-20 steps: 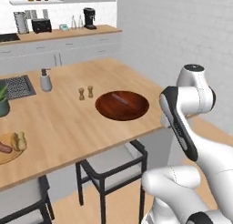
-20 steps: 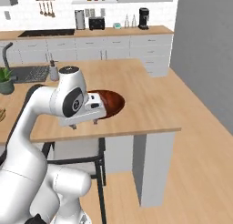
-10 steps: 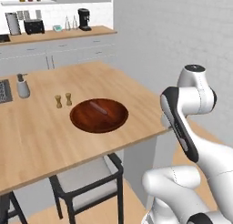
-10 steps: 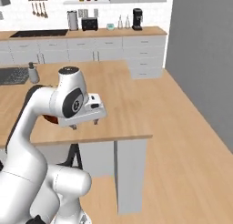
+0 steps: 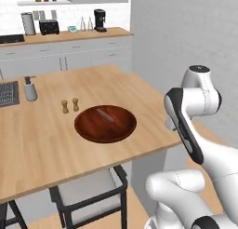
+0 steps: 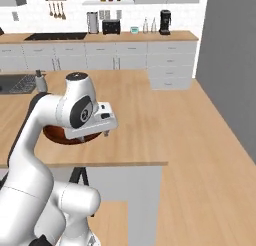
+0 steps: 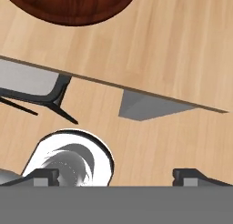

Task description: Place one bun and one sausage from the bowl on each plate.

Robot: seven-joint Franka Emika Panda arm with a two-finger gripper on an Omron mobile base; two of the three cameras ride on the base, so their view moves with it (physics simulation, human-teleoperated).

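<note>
On the island, the bowl (image 5: 106, 123) holds a sausage (image 5: 105, 115); the gripper (image 7: 116, 175) gapes empty.

We see the whole scene shifted across both base views, so our base has driven along the island counter (image 5: 42, 144). The bowl (image 5: 106, 123) now sits closer before us, near the counter's front edge, and the sink corner has slid toward the left edge.
</note>
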